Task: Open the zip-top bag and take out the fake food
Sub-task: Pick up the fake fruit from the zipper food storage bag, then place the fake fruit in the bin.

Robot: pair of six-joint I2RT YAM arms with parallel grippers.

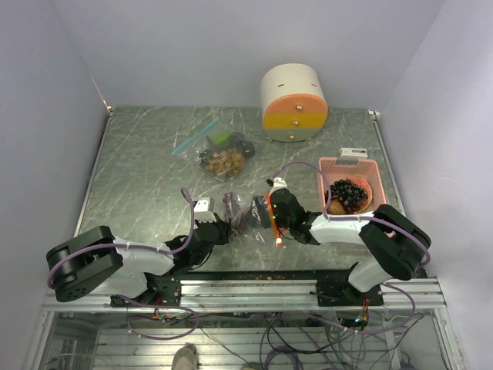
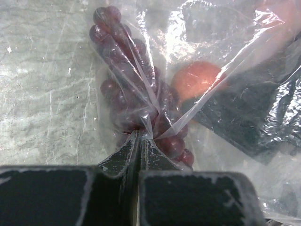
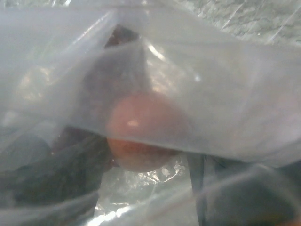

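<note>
A small clear zip-top bag [image 1: 243, 211] lies at the near middle of the table, between both grippers. My left gripper [image 1: 229, 225] is shut on a pinched fold of the bag [image 2: 141, 133]. Inside the bag are a dark purple grape bunch [image 2: 126, 70] and a reddish-orange round fruit [image 2: 195, 77]. My right gripper [image 1: 271, 213] is pushed into the bag's mouth and stands open [image 3: 148, 169], with the round fruit [image 3: 141, 134] just ahead, between its dark fingers [image 3: 47, 179]. Bag film [image 3: 211, 94] veils most of the right wrist view.
A second bag [image 1: 221, 154] holding tan grapes and a green piece lies further back. At the right stands a pink perforated basket [image 1: 368, 171] with dark purple grapes [image 1: 348, 193] in it. A cream, orange and yellow round container [image 1: 293, 100] stands at the back.
</note>
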